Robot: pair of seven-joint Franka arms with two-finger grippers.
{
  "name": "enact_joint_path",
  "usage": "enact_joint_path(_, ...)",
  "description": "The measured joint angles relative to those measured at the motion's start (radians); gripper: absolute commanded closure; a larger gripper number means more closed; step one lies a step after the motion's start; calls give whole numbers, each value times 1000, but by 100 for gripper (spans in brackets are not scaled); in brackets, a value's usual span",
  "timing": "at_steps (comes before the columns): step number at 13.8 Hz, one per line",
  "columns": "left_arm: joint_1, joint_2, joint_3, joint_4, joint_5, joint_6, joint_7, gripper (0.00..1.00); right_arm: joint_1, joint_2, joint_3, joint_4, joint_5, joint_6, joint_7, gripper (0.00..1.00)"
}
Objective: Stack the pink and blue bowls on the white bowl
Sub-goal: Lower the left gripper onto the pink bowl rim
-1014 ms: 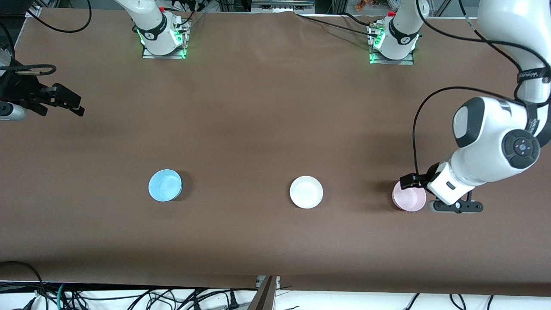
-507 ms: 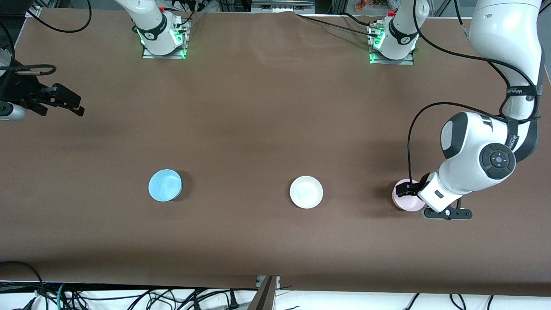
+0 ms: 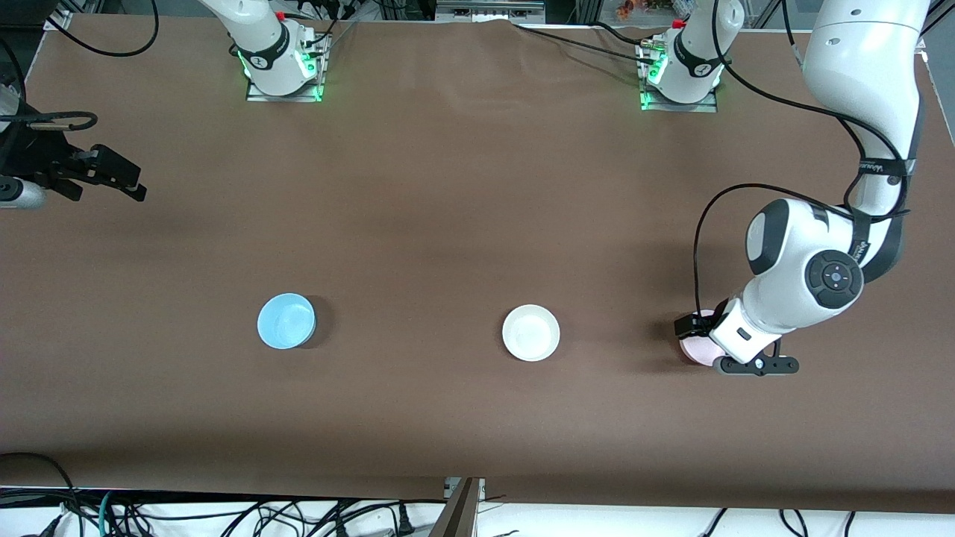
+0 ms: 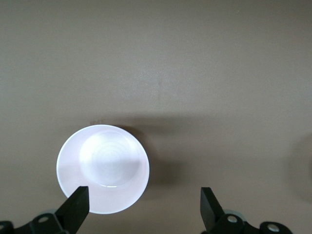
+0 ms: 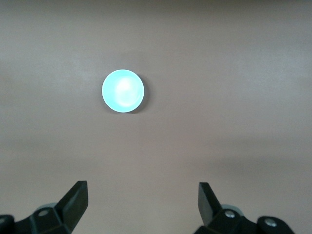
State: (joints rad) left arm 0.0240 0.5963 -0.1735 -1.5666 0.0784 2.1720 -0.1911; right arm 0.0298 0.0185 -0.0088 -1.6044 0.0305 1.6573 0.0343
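Hovering low, your left gripper stands wide over the pink bowl, the rim lying off toward one finger, not centred. Your right gripper waits wide, high above the table, well apart from the blue bowl; the white bowl sits between both bowls.

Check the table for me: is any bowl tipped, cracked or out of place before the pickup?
Nothing stands out. The blue bowl, white bowl and pink bowl all sit upright and apart in a row on the table, with no visible damage. The left pincer is open over the pink bowl; the right arm waits, its pincer open.
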Motion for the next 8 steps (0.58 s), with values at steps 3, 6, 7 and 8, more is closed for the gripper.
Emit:
enact_joint_path(3, 0, 0, -1, -10, 38, 13, -2, 0, 0, 0, 0, 0, 0, 0, 0, 0)
enact_joint_path(6, -3, 1, -1, -21, 64, 21, -4, 0, 0, 0, 0, 0, 0, 0, 0, 0)
enact_joint_path(7, -3, 2, -1, -26, 65, 25, -4, 0, 0, 0, 0, 0, 0, 0, 0, 0)
enact_joint_path(8, -3, 4, -1, -29, 65, 30, -4, 0, 0, 0, 0, 0, 0, 0, 0, 0)
